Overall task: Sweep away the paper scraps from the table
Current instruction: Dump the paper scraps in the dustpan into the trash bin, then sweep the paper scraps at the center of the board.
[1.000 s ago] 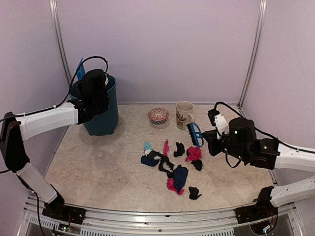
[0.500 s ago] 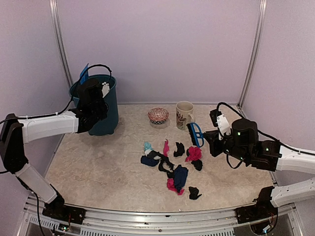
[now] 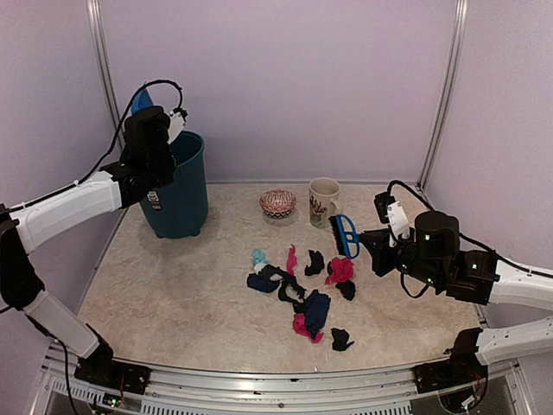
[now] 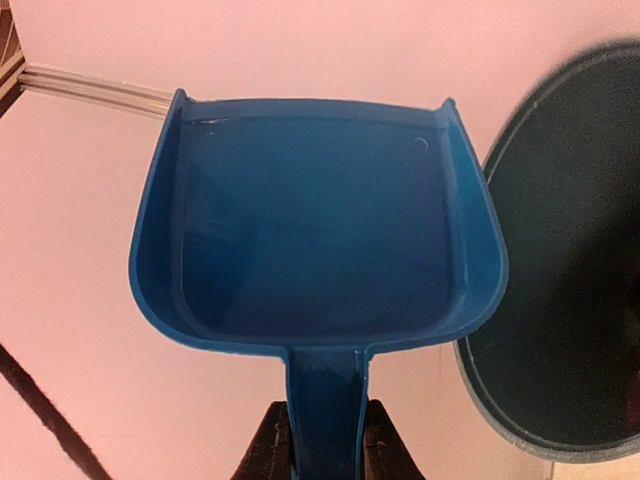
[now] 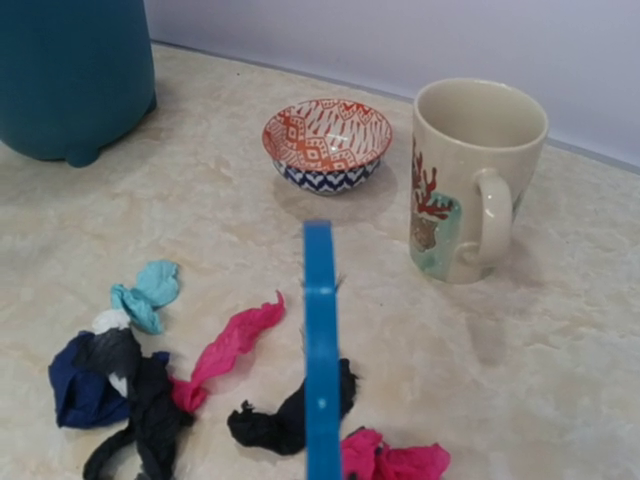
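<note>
Paper scraps (image 3: 316,309): about ten wads on table (image 3: 173,294); one mug (image 3: 324,201), one bowl (image 3: 277,203).

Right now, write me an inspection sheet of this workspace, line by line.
Surface: table, beige and mottled, littered right of its middle.
Job's things: paper scraps, pink, black and blue wads in a loose cluster on the table; none in the dustpan.
Clutter: teal bin at back left; patterned bowl and mug upright beyond the scraps.
Grippers: left gripper shut on the handle of the blue dustpan, raised by the bin's rim; right gripper shut on the blue brush, right of the scraps.
Cables: left-arm cable loops above the wrist; right-arm cable arcs over the arm.
Surroundings: pale walls, metal posts.
</note>
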`<control>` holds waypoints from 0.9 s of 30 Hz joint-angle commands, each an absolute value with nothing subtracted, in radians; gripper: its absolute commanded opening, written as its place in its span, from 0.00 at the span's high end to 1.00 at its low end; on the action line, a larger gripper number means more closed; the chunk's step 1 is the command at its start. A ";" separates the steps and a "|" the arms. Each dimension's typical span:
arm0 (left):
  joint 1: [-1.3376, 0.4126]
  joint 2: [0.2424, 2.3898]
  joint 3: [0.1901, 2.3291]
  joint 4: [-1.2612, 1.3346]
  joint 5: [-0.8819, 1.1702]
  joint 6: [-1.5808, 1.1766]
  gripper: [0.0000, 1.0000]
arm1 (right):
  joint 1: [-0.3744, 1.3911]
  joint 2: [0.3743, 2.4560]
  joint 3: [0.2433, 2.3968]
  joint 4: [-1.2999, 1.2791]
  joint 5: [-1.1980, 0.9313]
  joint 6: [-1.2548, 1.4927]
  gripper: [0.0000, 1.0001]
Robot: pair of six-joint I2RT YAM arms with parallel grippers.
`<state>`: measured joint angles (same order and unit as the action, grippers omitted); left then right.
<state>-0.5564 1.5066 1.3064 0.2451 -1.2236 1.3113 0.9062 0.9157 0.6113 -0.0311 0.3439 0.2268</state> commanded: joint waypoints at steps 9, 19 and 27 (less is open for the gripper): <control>-0.575 1.313 1.509 -0.406 -0.644 0.447 1.00 | 0.891 0.918 0.631 -0.018 0.297 0.245 1.00; -0.645 1.082 1.326 -0.444 -0.209 0.129 1.00 | 0.890 1.022 0.710 0.000 0.129 0.272 1.00; -0.673 1.016 1.255 -0.517 -0.098 -0.047 1.00 | 0.893 1.198 0.773 0.161 -0.065 0.427 1.00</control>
<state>-0.6628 1.0466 1.2934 -0.4736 -0.2108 0.0822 0.8982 1.1275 0.7235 0.0425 0.0593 0.3229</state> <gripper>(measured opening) 0.154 0.038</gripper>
